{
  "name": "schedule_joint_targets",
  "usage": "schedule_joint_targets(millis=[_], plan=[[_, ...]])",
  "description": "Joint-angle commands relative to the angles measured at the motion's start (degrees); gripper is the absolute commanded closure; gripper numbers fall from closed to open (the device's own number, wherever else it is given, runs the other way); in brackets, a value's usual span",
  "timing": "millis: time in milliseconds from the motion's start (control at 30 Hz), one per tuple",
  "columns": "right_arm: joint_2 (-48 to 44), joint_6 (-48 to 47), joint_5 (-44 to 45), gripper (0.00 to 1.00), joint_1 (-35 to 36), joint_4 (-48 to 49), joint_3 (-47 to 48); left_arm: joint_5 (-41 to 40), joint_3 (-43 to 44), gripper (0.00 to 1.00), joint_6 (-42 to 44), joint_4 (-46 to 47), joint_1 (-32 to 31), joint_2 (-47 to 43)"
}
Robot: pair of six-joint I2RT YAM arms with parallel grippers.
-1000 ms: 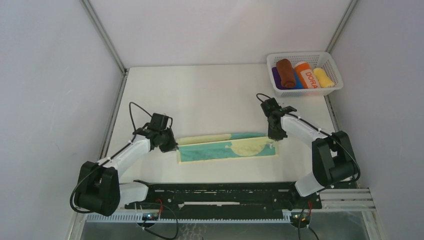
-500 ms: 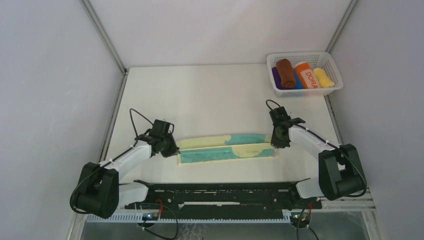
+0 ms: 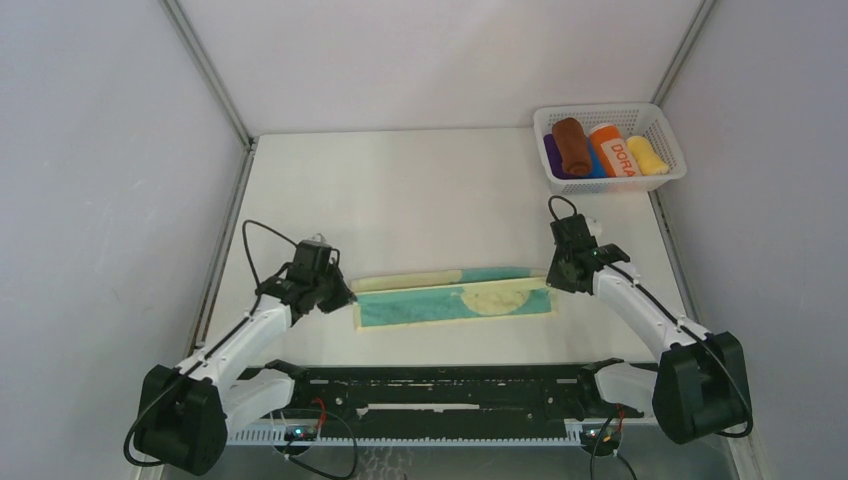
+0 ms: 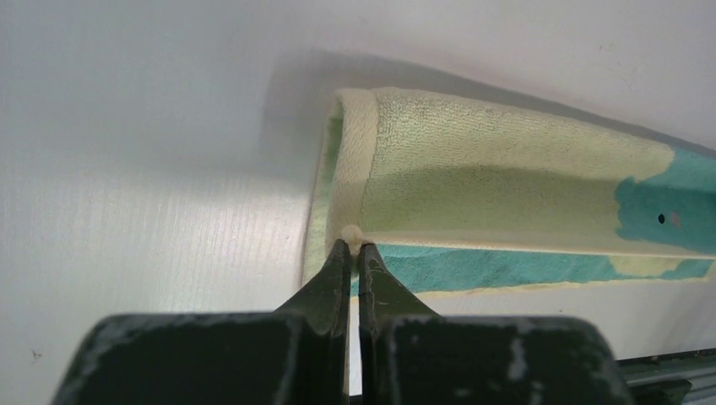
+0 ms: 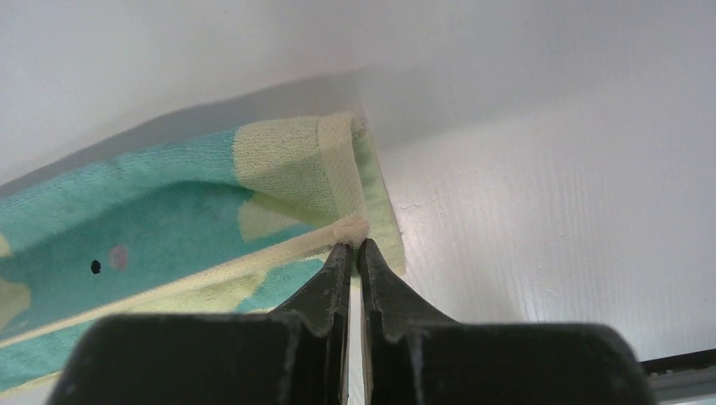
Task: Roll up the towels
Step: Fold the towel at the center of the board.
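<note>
The left fingers point(image 4: 334, 278) are clamped on a pale corner hem of the teal towel point(image 3: 450, 298), and the right fingers point(image 5: 334, 278) pinch the opposite corner. The cloth lies on the desk point(image 3: 420, 190) between the two pairs, folded lengthwise. To fold well, I judge, carry both ends level and taut, lay the edge flush, then release together.

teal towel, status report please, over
Left gripper shut on teal towel, left corner. Right gripper shut on right corner. Folded lengthwise, not yet rolled. Basket far back right, apart.
</note>
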Motion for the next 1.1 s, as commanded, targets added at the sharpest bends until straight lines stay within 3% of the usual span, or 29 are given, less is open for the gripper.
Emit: schedule_joint_targets(millis=[0, 367, 600, 800, 933, 1067], plan=[[-1.57, 1.89, 2.91, 0.99, -1.07, -1.31, -2.13, -1.96, -1.71, 0.99, -0.9, -2.1, -0.34, -0.95], [-0.42, 3.74, -1.56, 0.91, -3.05, 2.55, -7.15, -0.41, -6.77, 0.95, -3.41, 2.71, -1.03, 2.01], [-6.17, 4.33, -3.77, 0.72, -3.05, 1.72, -9.38, 0.67, -7.93, 0.76, -5.16, 0.67, -1.71, -3.52], [-16.86, 5.71, -6.4, 0.62, -2.79, -1.77, -10.0, 2.86, -8.23, 0.57, -7.19, -4.29, -2.1, -12.55], [-23.89, 6.62, -9.41, 0.54, -2.31, -2.7, -10.0, 1.89, -6.74, 0.49, -8.21, -10.24, -2.14, -21.38], [-28.71, 6.56, -10.34, 0.49, -2.35, -2.99, -9.52, 0.1, -3.71, 0.47, -8.59, -14.25, -2.17, -26.28]])
